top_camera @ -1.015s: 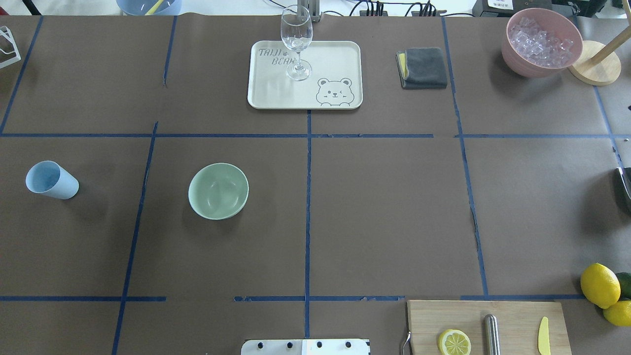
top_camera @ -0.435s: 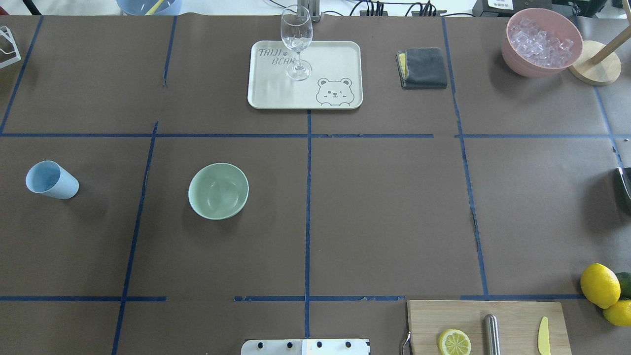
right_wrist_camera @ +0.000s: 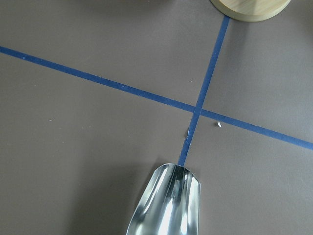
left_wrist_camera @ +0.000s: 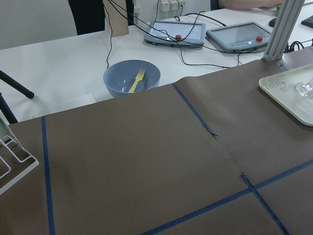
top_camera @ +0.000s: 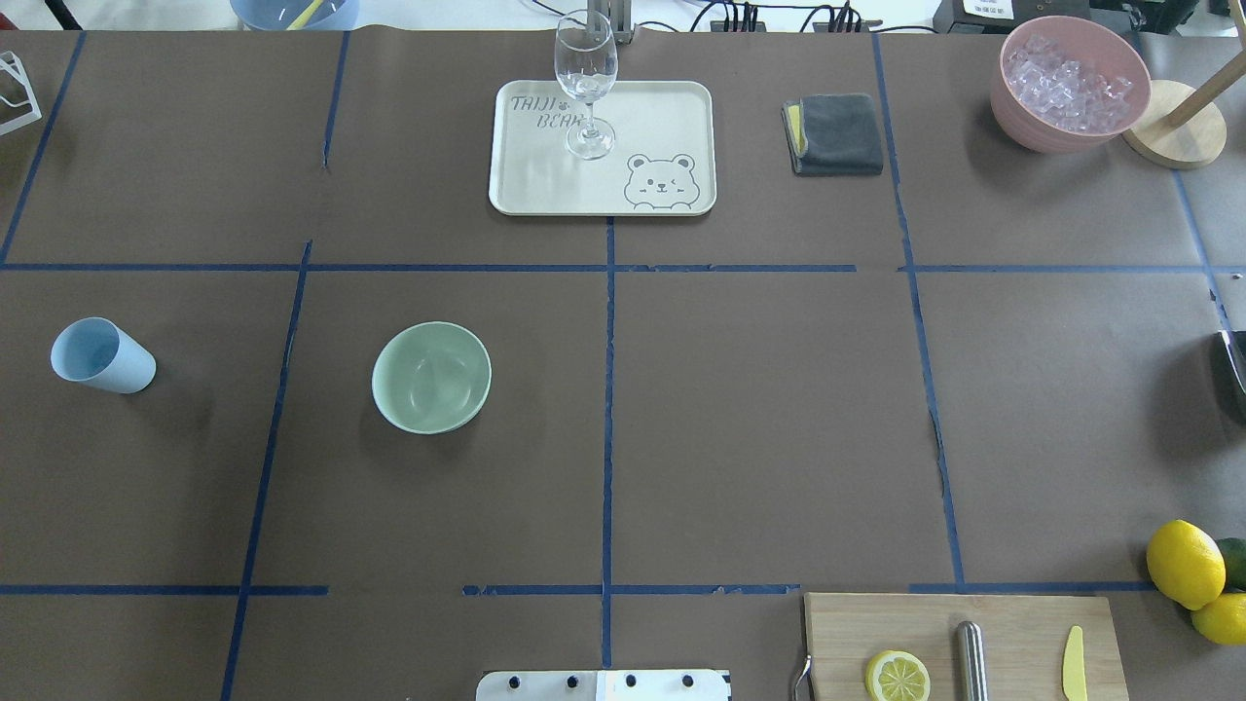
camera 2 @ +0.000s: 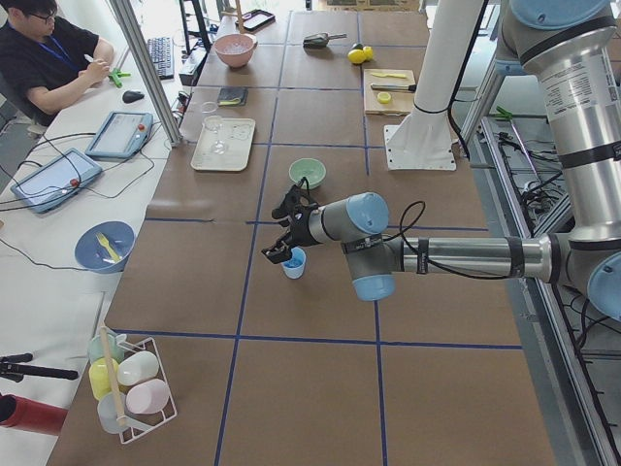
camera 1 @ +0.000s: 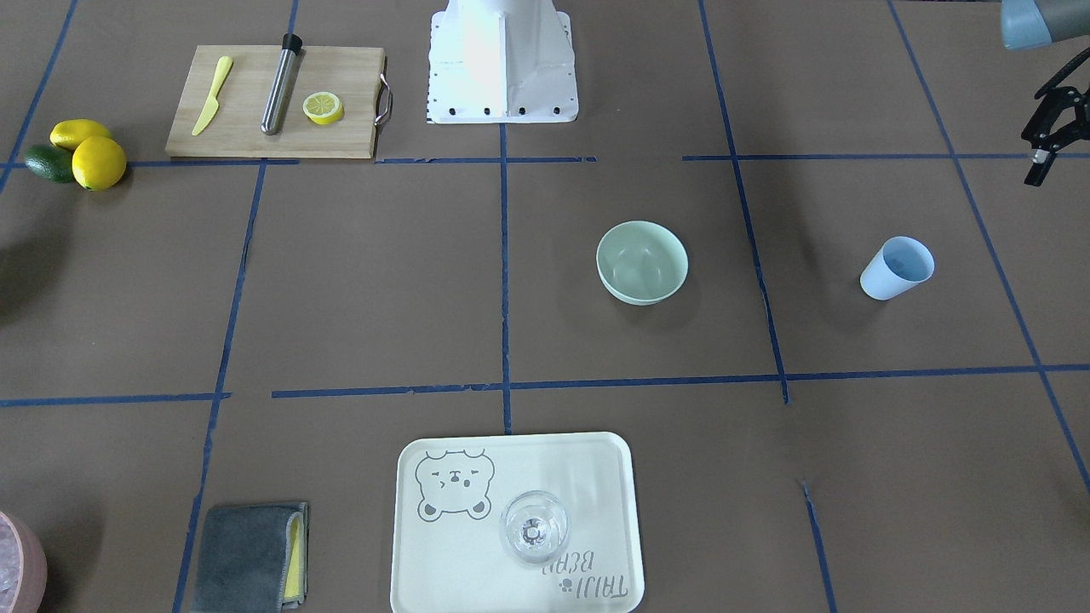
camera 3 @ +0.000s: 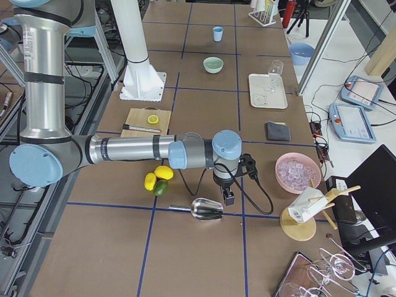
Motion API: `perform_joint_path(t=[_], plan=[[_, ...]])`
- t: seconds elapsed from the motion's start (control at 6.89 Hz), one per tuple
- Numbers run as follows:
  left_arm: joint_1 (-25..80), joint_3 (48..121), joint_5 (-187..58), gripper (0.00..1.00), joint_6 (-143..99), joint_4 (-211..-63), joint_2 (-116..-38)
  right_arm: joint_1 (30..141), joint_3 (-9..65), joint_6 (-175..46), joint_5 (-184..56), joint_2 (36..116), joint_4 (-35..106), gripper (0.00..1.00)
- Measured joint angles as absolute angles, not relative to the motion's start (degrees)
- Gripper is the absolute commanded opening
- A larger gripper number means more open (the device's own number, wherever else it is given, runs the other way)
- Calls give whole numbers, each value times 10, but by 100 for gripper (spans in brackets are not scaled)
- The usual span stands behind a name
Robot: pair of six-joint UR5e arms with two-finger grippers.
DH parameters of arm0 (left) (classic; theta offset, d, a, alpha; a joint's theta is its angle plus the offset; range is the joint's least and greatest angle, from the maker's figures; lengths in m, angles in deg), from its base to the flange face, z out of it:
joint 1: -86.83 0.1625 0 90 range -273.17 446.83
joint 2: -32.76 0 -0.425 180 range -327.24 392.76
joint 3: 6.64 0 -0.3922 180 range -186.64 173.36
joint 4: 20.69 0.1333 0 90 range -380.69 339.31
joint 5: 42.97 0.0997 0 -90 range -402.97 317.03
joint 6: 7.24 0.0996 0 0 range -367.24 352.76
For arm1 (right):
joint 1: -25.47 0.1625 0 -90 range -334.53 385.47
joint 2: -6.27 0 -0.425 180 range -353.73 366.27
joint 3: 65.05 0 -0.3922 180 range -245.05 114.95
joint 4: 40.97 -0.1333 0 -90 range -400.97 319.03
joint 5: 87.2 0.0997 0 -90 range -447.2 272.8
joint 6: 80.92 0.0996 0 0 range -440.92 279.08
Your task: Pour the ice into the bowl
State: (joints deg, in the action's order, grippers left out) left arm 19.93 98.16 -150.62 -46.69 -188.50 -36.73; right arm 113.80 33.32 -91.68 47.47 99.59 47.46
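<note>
Two sets of jaws hang at the tabletop's ends, wide open and holding nothing, leaving you the round pale mint-green plastic bowl (top_camera: 431, 378) upright, holding no ice, unobstructed for pouring near the light blue cup (top_camera: 102, 355).

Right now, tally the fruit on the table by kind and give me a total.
Whole lemons: 2
Green fruit: 1
Cut lemon half: 1
Total: 4
</note>
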Motion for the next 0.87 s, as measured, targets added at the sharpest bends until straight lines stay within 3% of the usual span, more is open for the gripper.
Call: perform_joint_path(t=[0.87], plan=[[608,949,-1003,100,-700,-1912,-322,1138,332,-915,474,1017,443,100]])
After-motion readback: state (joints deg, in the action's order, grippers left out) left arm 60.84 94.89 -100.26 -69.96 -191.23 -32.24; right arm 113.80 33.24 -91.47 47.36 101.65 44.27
